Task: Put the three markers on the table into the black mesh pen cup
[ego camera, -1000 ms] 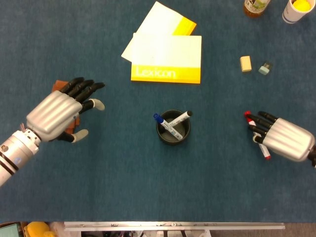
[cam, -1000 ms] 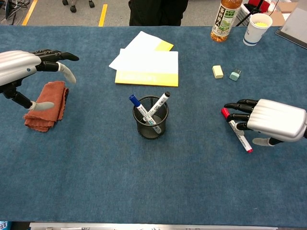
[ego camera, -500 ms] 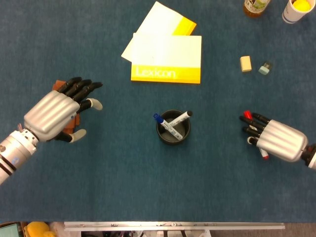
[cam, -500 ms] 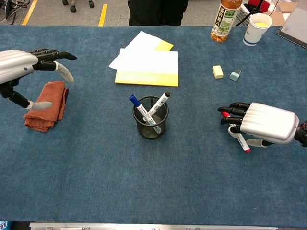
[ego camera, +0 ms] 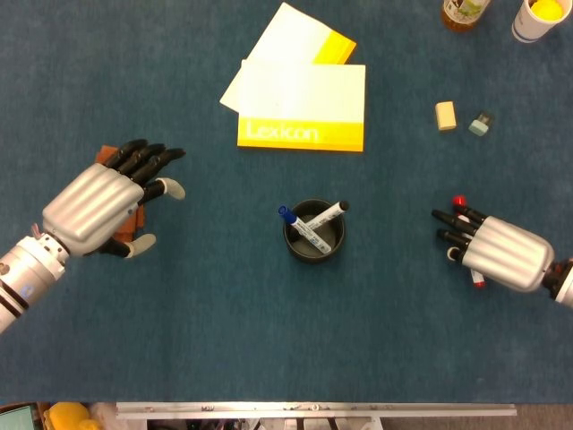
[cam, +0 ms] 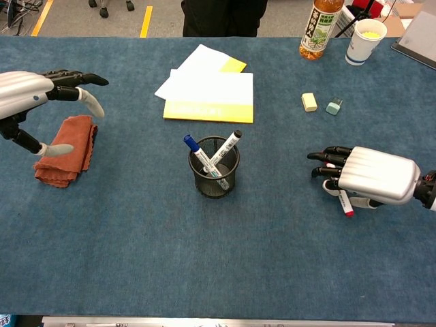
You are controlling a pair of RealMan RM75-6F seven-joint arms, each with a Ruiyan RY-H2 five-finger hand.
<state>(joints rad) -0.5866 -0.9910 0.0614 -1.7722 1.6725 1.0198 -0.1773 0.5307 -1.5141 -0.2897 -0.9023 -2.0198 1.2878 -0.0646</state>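
Red-capped marker (cam: 344,204) at three o'clock from the black mesh pen cup (cam: 214,167), well apart, lying under the right hand (cam: 368,176). Light, stiff, smooth-barrelled; likely to roll, so best pinched mid-barrel. Hard to tell whether lifted or merely covered: fingers draped over it, barrel mostly hidden, grip unclear. Already in the cup: two markers (ego camera: 313,224), blue and black caps. At nine o'clock, left hand (ego camera: 98,208) spread wide, holding nothing.
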